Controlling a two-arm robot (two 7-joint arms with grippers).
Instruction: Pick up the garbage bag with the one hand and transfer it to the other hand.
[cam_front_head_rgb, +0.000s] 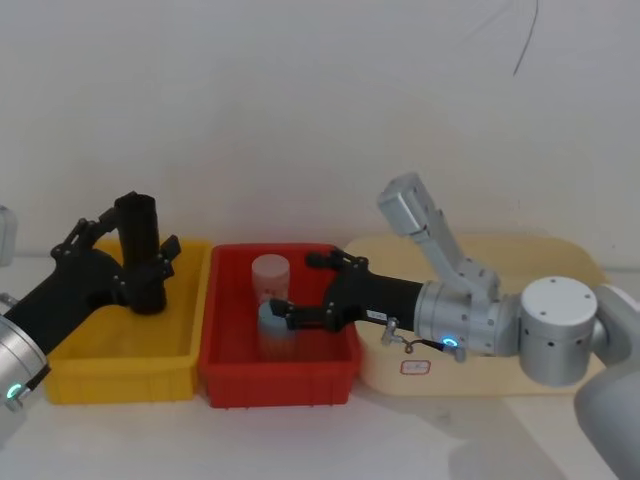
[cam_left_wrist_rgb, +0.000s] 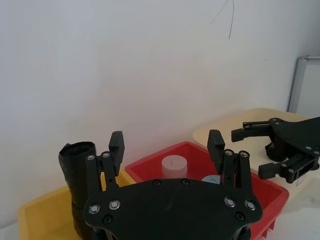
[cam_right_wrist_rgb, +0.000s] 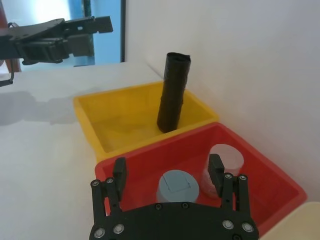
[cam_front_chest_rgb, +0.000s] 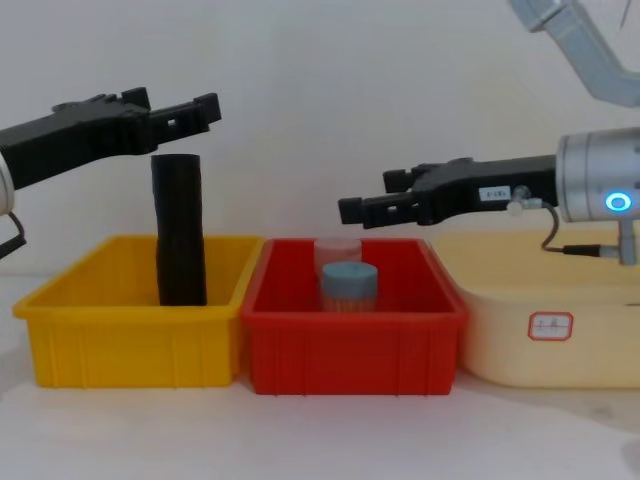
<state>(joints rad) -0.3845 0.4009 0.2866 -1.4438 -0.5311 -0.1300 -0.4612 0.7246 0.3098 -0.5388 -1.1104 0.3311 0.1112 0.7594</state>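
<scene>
The garbage bag (cam_front_head_rgb: 140, 250), a tall black roll, stands upright in the yellow bin (cam_front_head_rgb: 120, 385); the chest view shows it (cam_front_chest_rgb: 180, 230) near the bin's back. My left gripper (cam_front_chest_rgb: 185, 105) hovers open just above the roll's top, apart from it. Seen from the left wrist, its fingers (cam_left_wrist_rgb: 116, 142) hold nothing and the roll (cam_left_wrist_rgb: 77, 185) stands beside them. My right gripper (cam_front_head_rgb: 293, 284), on the silver arm with the glowing ring, hangs open over the red bin (cam_front_head_rgb: 280, 385), above a blue-capped jar (cam_front_chest_rgb: 349, 285).
The red bin holds the blue-capped jar (cam_front_head_rgb: 272, 325) and a translucent white cup (cam_front_head_rgb: 270, 275) behind it. A cream tray (cam_front_chest_rgb: 540, 340) lies to the right under the right arm. A white wall rises close behind the bins.
</scene>
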